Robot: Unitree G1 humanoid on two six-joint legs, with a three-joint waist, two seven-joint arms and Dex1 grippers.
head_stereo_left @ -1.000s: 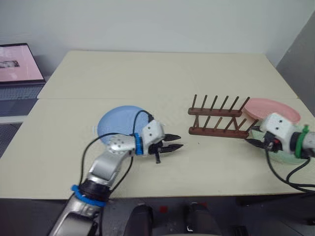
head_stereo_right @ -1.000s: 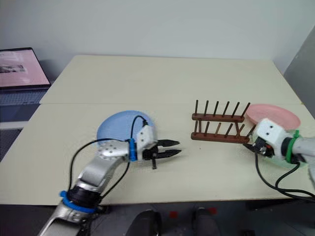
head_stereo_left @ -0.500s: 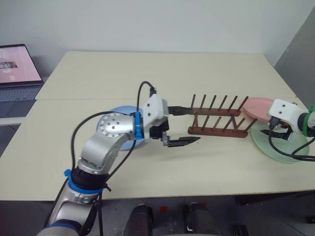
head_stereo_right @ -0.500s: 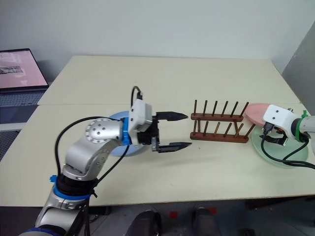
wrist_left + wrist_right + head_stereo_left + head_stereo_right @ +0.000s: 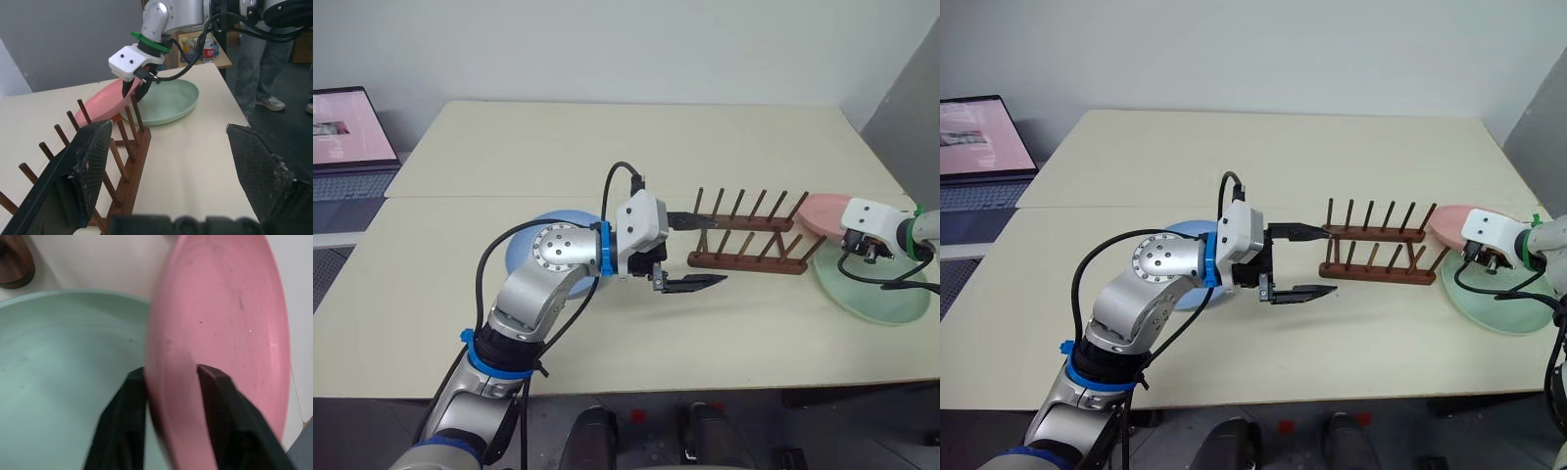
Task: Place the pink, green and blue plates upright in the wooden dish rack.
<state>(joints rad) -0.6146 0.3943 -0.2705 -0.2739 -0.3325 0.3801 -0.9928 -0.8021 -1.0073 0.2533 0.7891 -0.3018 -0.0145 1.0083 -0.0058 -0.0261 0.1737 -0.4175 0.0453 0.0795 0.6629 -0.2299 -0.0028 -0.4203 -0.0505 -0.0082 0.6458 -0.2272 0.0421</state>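
Pink plate [image 5: 220,333], rigid, thin-rimmed and probably light, tilts at the desk's [image 5: 607,147] right end, its raised edge over the green plate [image 5: 876,294], beside the rack [image 5: 749,240]. The right pincer [image 5: 168,382] pinches its rim, the sensible hold; matte, likely not slippery. The left pincer [image 5: 690,253] is spread, empty, near the blue plate [image 5: 533,245].

Silver arms, white wrists, black cables, black claw [image 5: 691,252].
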